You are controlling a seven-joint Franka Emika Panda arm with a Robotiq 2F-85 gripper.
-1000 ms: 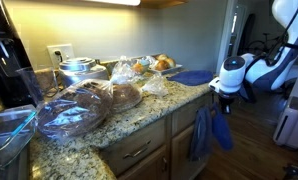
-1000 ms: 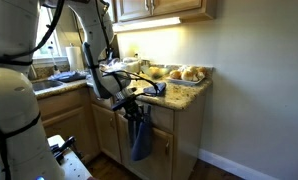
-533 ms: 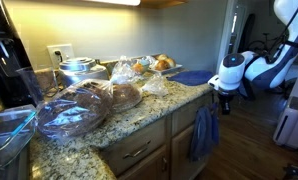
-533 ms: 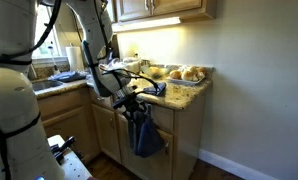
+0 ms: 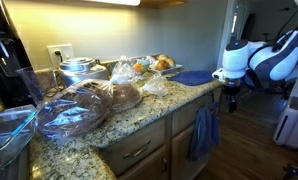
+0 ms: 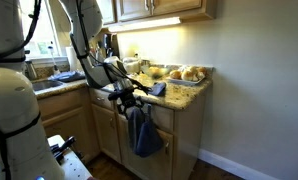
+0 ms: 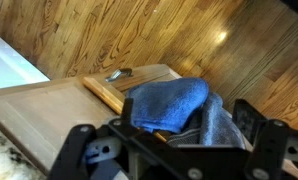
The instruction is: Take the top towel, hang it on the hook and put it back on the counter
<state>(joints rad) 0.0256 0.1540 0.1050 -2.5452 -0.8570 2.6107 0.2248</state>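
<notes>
From the frame's right the arm [image 5: 274,55] bends downward, gripper [image 5: 229,95] beside the hanging top towel [image 5: 202,133], jaws apparently spread, empty.

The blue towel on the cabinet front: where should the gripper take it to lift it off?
Best the bunched top of the towel, approached from in front of the cabinet door. The cloth is gathered thick there; lower down it drapes loose, likely giving the open gripper less to pinch.

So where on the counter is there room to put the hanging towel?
Bare granite shows along the counter front, between the bagged bread and the blue towel at the end. Back by the wall is crowded.
</notes>
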